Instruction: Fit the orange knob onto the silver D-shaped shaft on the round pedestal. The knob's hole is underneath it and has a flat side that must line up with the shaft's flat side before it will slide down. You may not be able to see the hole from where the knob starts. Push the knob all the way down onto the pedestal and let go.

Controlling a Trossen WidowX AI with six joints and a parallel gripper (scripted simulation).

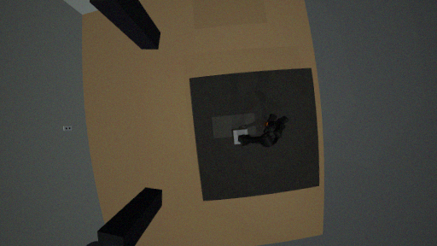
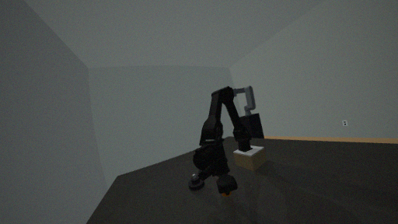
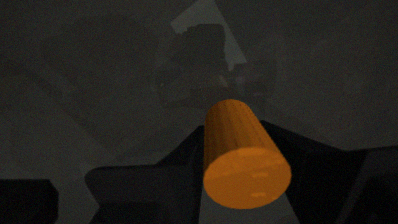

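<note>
The orange knob (image 1: 267, 124) (image 2: 224, 194) (image 3: 247, 178) is a ribbed cylinder. Its plain end faces the wrist camera, and its hole is hidden. My gripper (image 3: 230, 128) is shut on the knob, with one dark finger on each side, low over the dark table top. In the exterior view the gripper covers most of the knob. The round dark pedestal (image 2: 197, 186) stands left of the gripper in the exterior view, with the silver shaft (image 2: 195, 176) upright on it. The shaft's flat side is too small to make out. I cannot make out the pedestal in the top view or the wrist view.
The arm's base stands on a wooden box (image 2: 250, 161) (image 1: 235, 139) with a white top. The dark table top (image 1: 256, 179) (image 2: 311, 183) lies under everything. My arm's links pass close behind the pedestal in the exterior view.
</note>
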